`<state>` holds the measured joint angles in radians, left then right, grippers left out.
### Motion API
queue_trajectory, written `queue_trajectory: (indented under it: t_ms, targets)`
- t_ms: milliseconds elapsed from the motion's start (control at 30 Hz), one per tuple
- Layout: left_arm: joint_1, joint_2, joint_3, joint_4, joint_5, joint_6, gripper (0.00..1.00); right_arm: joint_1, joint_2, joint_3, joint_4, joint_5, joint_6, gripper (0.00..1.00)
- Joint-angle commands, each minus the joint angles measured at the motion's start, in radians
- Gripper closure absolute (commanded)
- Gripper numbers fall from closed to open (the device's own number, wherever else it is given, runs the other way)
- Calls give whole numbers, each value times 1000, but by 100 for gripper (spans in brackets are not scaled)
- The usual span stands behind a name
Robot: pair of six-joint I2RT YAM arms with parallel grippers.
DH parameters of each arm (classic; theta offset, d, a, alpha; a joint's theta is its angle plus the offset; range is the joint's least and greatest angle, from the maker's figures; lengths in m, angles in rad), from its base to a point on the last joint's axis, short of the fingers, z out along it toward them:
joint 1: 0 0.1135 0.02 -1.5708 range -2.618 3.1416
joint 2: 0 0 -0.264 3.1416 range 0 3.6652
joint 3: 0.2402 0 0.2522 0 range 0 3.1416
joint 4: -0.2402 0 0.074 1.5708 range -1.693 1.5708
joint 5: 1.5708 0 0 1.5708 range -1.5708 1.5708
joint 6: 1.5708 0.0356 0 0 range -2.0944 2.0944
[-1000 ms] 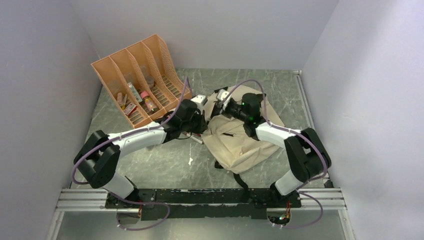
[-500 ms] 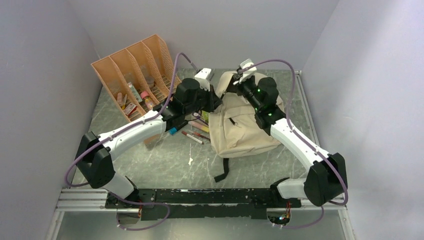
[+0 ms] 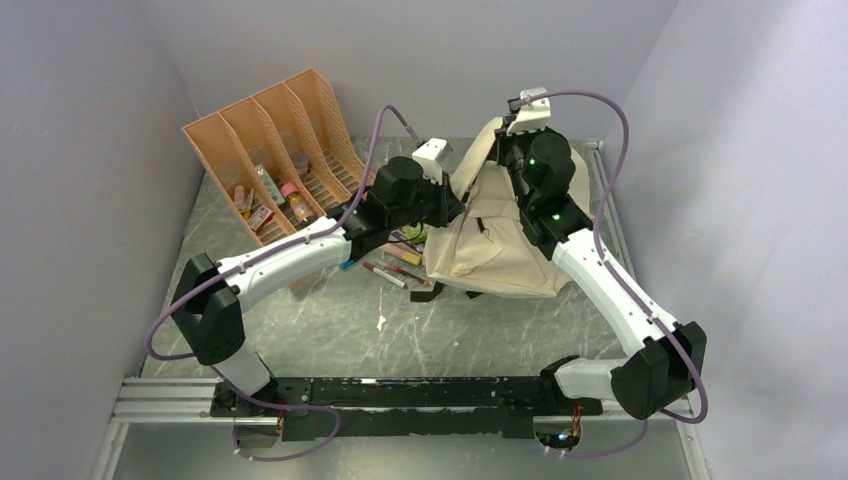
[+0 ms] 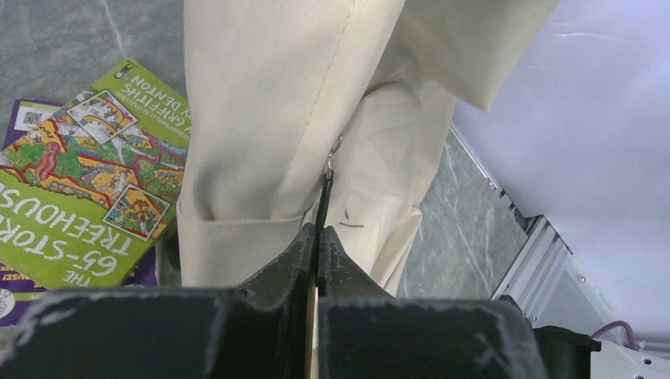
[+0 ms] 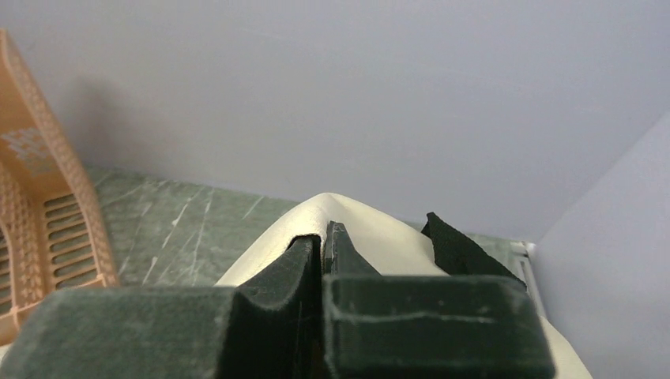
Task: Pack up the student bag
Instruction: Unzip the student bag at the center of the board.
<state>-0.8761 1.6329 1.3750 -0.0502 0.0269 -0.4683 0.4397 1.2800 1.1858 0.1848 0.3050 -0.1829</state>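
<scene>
Now: left gripper (image 4: 318, 241) clenched on zipper pull (image 4: 325, 193) of student bag (image 4: 261, 110); right gripper (image 5: 324, 241) pinching its top edge. Hold fabric taut, draw zipper steadily.

Lab test cell: plain walls (image 3: 400, 50), aluminium rail (image 3: 150, 400).

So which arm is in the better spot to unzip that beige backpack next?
Probably the left. The left gripper is shut on the zipper pull of the student bag, while the right gripper pinches the bag's top fabric, holding it up.
</scene>
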Motion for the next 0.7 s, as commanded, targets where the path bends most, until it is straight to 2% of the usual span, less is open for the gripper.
queue_trajectory:
  t_ms: [0,300,433,533,667]
  targets:
    - [-18,-10,-41,-32,-1,-5,95,-8,-47,68,81,144,28,100]
    - [-20,-70,-172,-25,-25,12,95,-9,-41,100,51,200,24,100]
    - [-21,-86,-190,5,22,26,92,-9,-62,110,53,190,26,100]
    - [-21,-97,-188,17,57,46,66,-9,-84,107,60,179,14,100]
    - [-21,-151,-214,15,84,63,42,-9,-131,40,111,143,-32,100]
